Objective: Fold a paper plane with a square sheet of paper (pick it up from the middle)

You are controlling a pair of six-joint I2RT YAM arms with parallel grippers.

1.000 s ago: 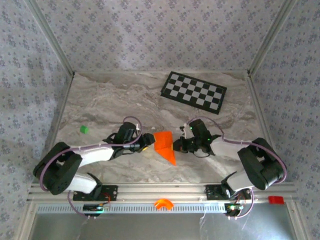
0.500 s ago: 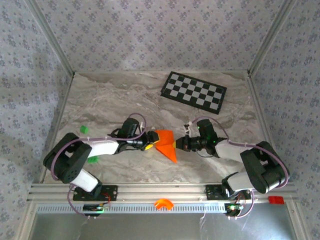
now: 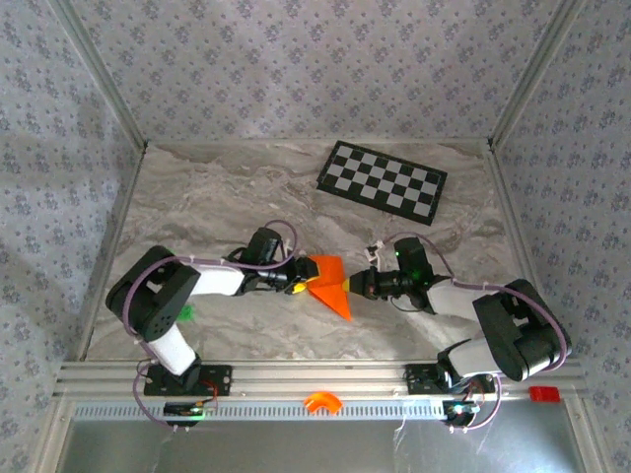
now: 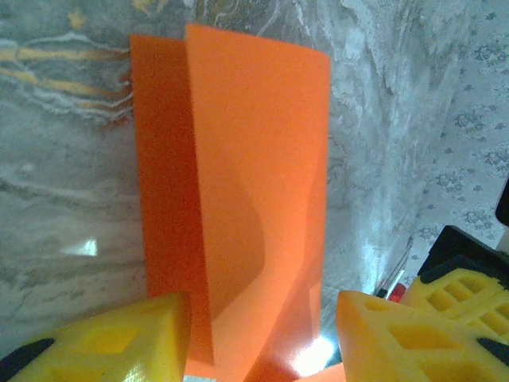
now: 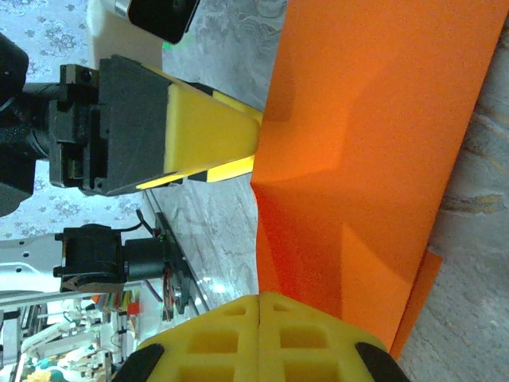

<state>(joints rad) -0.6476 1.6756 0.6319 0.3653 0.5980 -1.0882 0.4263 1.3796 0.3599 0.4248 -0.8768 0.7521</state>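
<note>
Mid-table on the marble top (image 3: pixel 217 197), toward the near edge: the orange paper (image 3: pixel 330 286) is already creased into a smaller angular shape, wide end toward the far side and a point toward the arm bases. The left gripper (image 3: pixel 301 284) comes in low from the left and the right gripper (image 3: pixel 353 286) low from the right, tips facing each other across the paper. Left wrist view: jaws apart, yellow fingers (image 4: pixel 103 338) on either side of the paper, which runs up through the gap. One folded flap overlaps the layer under it, with a strip of the lower layer showing along the left. The left finger overlaps the paper's left edge; I can't tell whether the other one touches. Right wrist view: the right gripper's yellow pads (image 5: pixel 215 342) are closed together, and the paper's edge runs down into the pinch, so it is clamped on the paper. The same view shows one left-arm fingertip (image 5: pixel 207 131) butting against the paper's edge, where the sheet buckles slightly. The paper looks lifted on the right gripper's side; how far off the marble, I can't tell. The checkerboard (image 3: pixel 383 179) lies flat at the far right, well apart from the paper. A small green piece (image 3: pixel 184 313) sits beside the left arm's elbow. An orange arch-shaped part (image 3: pixel 320 400) rests on the front rail between the bases.
</note>
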